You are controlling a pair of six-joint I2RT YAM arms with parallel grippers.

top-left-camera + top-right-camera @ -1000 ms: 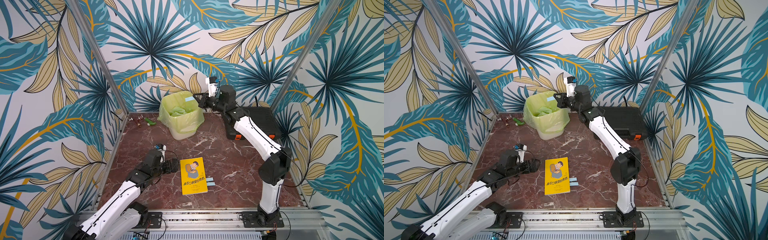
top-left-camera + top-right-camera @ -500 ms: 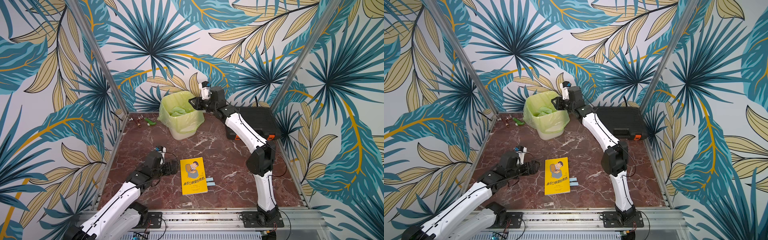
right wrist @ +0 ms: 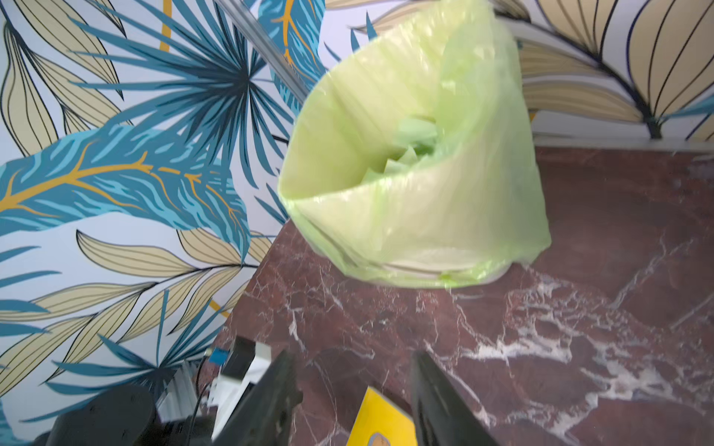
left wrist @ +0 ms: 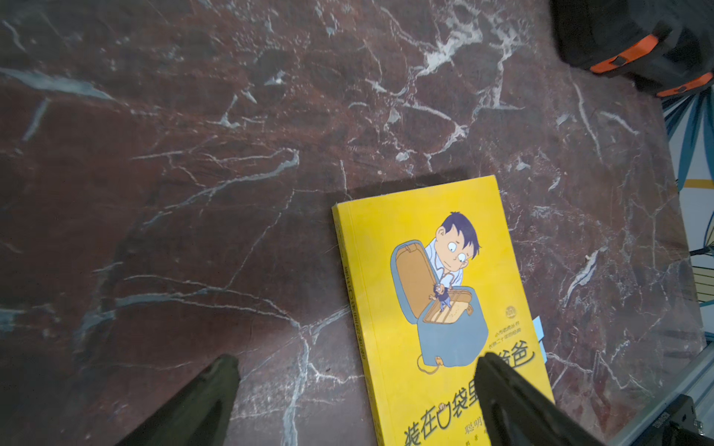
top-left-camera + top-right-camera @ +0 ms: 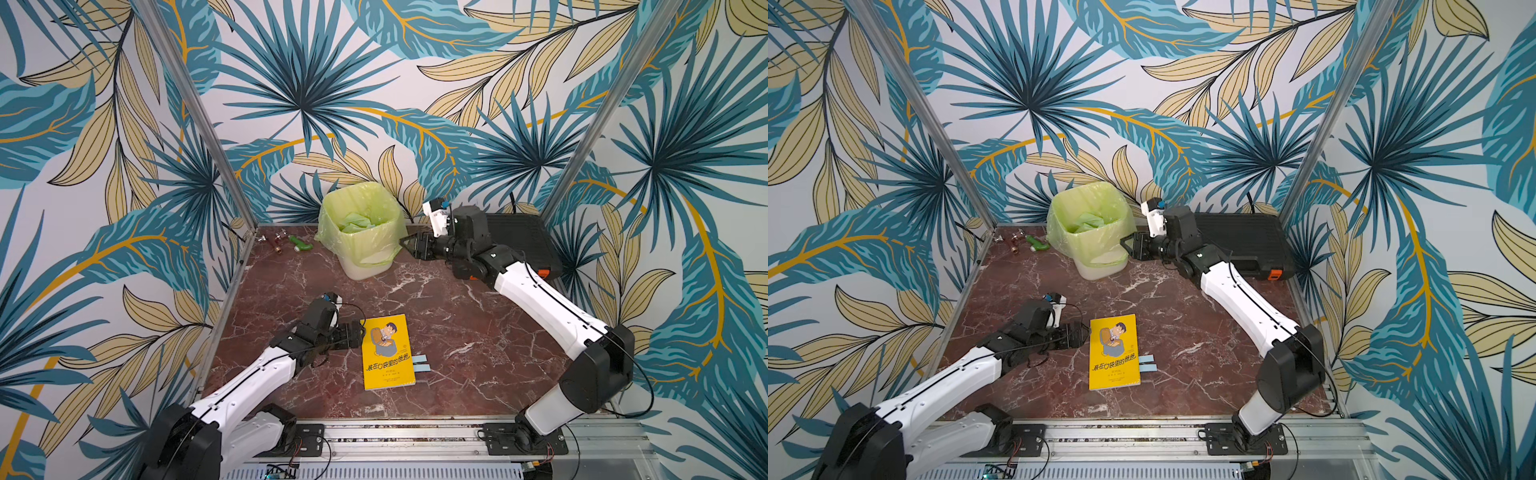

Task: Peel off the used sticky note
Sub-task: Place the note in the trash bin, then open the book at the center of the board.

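Note:
A yellow book [image 5: 388, 353] [image 5: 1113, 353] lies flat on the marble table. Two pale blue sticky notes [image 5: 422, 362] [image 5: 1148, 363] poke out of its right edge; the left wrist view shows them as blue tabs [image 4: 539, 332]. My left gripper [image 5: 357, 334] [image 4: 357, 359] is open at the book's spine side. One of its fingers hangs over the cover [image 4: 444, 309] and the other over bare table. My right gripper [image 5: 409, 245] [image 3: 354, 353] is open and empty, at about rim height beside the right wall of the green-bagged bin [image 5: 361, 249] [image 3: 417, 216].
Crumpled green paper [image 5: 357, 222] lies inside the bin. A black case [image 5: 519, 241] stands at the back right, just behind the right arm. A green piece [image 5: 301, 245] and small metal fittings [image 5: 274, 241] lie in the back left corner.
My right gripper has dropped from above the bin's rim to beside its right wall and opened. The pale blue slip seen at its tips earlier is gone. The left arm has lowered toward the book.

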